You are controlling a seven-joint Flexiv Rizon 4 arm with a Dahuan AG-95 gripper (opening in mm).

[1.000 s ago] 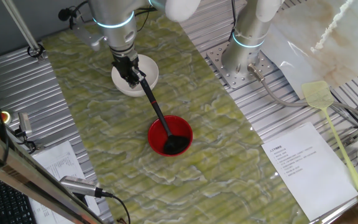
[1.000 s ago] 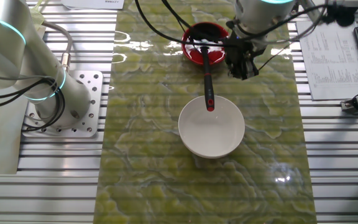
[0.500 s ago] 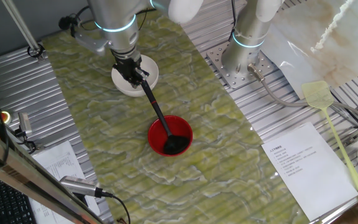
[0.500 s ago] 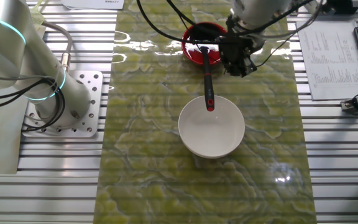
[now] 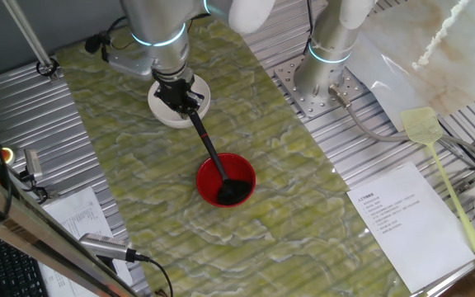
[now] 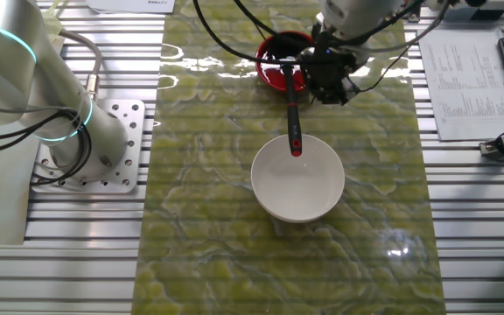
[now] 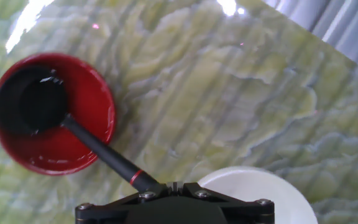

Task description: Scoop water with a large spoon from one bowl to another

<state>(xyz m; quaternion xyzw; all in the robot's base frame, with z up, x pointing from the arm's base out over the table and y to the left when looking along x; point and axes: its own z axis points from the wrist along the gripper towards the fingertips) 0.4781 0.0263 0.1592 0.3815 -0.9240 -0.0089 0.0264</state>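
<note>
Right now I have the gripper (image 5: 180,96) up by the white bowl (image 6: 297,178), and the ladle (image 5: 214,162) slants from there down into the red bowl (image 5: 225,180), its scoop resting inside on the bowl floor. As I judge it, the step in hand is getting to the ladle's handle: once I hold it, I'd tip the handle so the cup fills, then lift slowly and level, keeping the cup mouth up while I swing across the green mat (image 5: 287,181) to the white bowl. Any jerk or tilt would spill.

The fingers stand apart from the handle: in the hand view the gripper body covers the handle's top end, but one fixed view shows that end clear of the gripper. Water (image 7: 48,81) reads as a faint glint beside the scoop; its depth is unclear.
</note>
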